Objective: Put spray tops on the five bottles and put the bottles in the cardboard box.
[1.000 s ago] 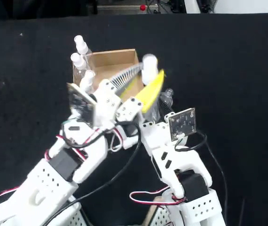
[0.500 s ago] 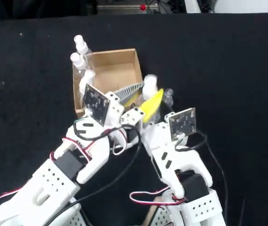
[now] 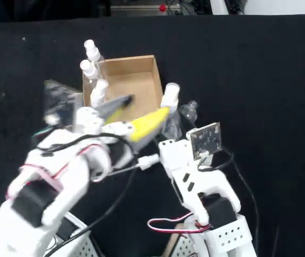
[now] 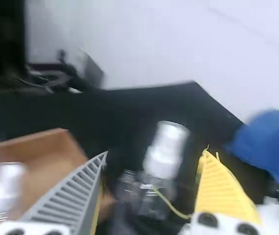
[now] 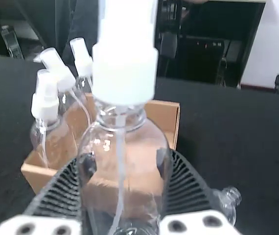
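My right gripper (image 5: 122,196) is shut on a clear bottle (image 5: 124,147) that carries a white spray top (image 5: 125,54). In the high view this bottle (image 3: 169,110) stands upright just right of the cardboard box (image 3: 136,72). My left gripper (image 3: 149,105) is open, with its grey and yellow fingers apart near the box's front edge. The left wrist view has the held bottle's top (image 4: 165,144) beyond the open fingers (image 4: 222,191). Three topped bottles (image 3: 92,69) stand along the box's left side. A bottle without a top (image 3: 190,110) is close by on the right.
The black tabletop (image 3: 259,80) spreads open to the right and behind the box. The box's right half (image 3: 142,85) holds nothing. Both arm bases crowd the front of the table. The three boxed bottles (image 5: 56,112) are to the left of the held bottle.
My left arm has swung back to the left, and its fingers have come off the held bottle's spray top. The right arm has kept the bottle almost still.
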Robot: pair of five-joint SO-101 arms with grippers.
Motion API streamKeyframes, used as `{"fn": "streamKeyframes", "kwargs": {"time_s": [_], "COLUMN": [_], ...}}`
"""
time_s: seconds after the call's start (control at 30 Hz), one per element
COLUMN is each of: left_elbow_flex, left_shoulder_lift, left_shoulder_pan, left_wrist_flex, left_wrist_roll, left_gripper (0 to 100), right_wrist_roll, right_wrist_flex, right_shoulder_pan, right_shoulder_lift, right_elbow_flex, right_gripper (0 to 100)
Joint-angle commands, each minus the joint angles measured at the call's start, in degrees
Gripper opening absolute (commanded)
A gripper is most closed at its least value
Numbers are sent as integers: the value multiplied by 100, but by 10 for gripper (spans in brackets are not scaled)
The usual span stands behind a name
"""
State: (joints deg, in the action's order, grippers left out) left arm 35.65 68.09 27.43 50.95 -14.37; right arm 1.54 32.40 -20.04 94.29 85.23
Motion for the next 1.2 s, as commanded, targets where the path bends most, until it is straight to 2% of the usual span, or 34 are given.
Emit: {"fn": "streamKeyframes", "kwargs": {"time_s": [0.0,0.2,0.27,0.4,0.57,0.8,1.17], "left_elbow_flex": [-198,1112,1736,3231,4620,5684,5930], "left_shoulder_lift": [589,1213,1407,1837,2593,3701,3622], "left_shoulder_pan": [-1543,-4092,-4558,-4743,-4725,-4734,-4725], "left_wrist_flex": [325,273,-62,-1116,-2048,-2119,-2101], "left_wrist_roll": [343,352,316,343,343,343,343], "left_gripper": [267,267,267,267,267,267,267], "right_wrist_roll": [26,-9,-9,18,-18,-26,-26], "right_wrist_flex": [-369,-993,-1380,-2207,-3279,-4466,-7393], "right_shoulder_pan": [-44,-44,-44,-70,-70,-79,-79], "right_shoulder_lift": [66,48,13,-576,-2167,-4462,-7591], "right_elbow_flex": [-242,-479,-488,-646,-1174,-1842,-2352], "right_gripper": [11,10,10,10,11,12,10]}}
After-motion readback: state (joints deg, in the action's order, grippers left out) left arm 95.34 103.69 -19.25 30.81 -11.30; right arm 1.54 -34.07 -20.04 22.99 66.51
